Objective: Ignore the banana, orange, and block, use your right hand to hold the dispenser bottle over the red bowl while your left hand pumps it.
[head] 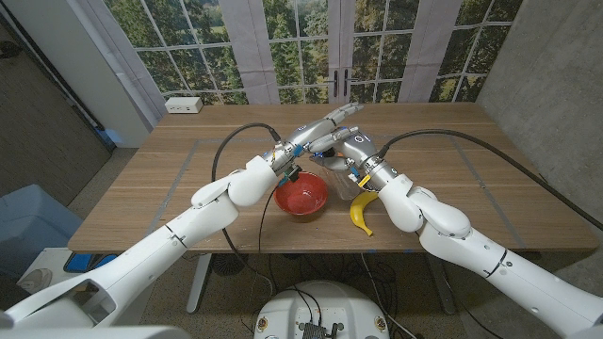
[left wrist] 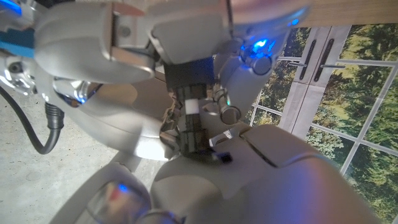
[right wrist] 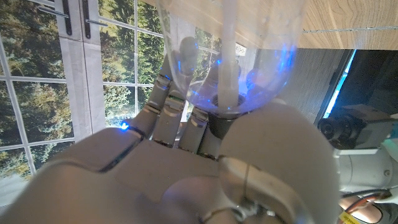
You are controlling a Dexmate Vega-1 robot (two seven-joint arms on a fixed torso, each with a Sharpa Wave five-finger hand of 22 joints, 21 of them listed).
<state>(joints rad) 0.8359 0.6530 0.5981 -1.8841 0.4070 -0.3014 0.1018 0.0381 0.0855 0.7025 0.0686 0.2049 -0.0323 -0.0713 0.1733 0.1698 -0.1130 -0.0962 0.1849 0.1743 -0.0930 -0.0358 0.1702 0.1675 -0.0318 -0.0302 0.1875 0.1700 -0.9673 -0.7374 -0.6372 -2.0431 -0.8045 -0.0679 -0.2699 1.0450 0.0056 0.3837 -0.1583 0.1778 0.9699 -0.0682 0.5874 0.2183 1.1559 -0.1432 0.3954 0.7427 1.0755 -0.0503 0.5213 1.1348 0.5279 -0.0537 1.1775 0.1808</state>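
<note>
Where both arms meet at mid-frame in the head view, spread wide beneath them, a wooden table (head: 170, 179). Reaching in from the lower right, the right hand (head: 350, 155), wrapped around the clear dispenser bottle (head: 336, 175), seen through the plastic in the right wrist view with fingers (right wrist: 166, 102) curled against its wall. Coming in from the lower left, the left hand (head: 318, 129), fingers stretched out over the bottle's top; gripping nothing, and cannot tell whether touching the pump. Just left of the bottle and slightly below it in the frame, a little back from the table's front edge, a red bowl (head: 301, 198). Right of the bowl, under the right wrist, a banana (head: 361, 212). At the table's upper left corner, a small white box (head: 183, 105).
</note>
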